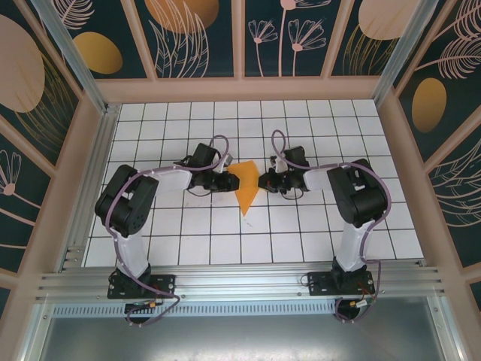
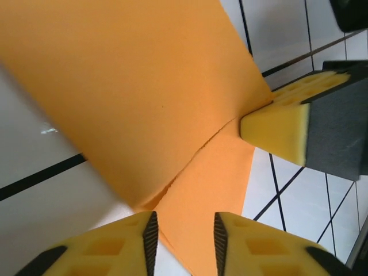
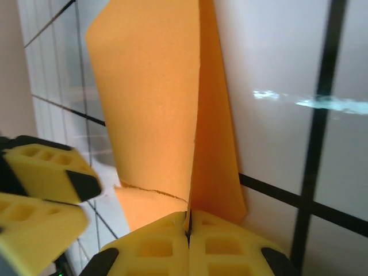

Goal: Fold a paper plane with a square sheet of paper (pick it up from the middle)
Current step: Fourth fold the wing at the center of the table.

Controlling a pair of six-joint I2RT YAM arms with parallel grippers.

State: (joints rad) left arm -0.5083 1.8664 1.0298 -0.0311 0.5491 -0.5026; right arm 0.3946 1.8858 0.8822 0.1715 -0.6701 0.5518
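Two black arms are reaching inward across a white table [image 1: 188,233], and their grippers are meeting at its centre. The paper [image 1: 246,189] is lying between them there. From above it is showing as a flat orange wedge, wide at the far end and narrowing to a point toward the near edge.

The right gripper [image 3: 188,230] is pressing its yellow fingers tightly together on the paper's edge, pinching it. The left gripper [image 2: 184,244] is holding its fingers spread, with a low corner of the paper sitting in the gap. In the left wrist view, one right finger [image 2: 282,129] is touching the paper's far edge, and the paper is covering much of the table.

The paper is thin, matte and plain orange. It is folded into overlapping layers, with a crease running across it and one slightly uneven edge. The fingers are blocky yellow pieces with moulded hollows and dark pads.

The table is glossy white tile ruled with black lines. Purple cables [image 1: 218,143] are looping over the arms. A metal rail [image 1: 240,282] is running along the near edge. Dark teal walls [image 1: 195,30], patterned with orange ovals and pale plant drawings, are enclosing the space within a light wooden frame.
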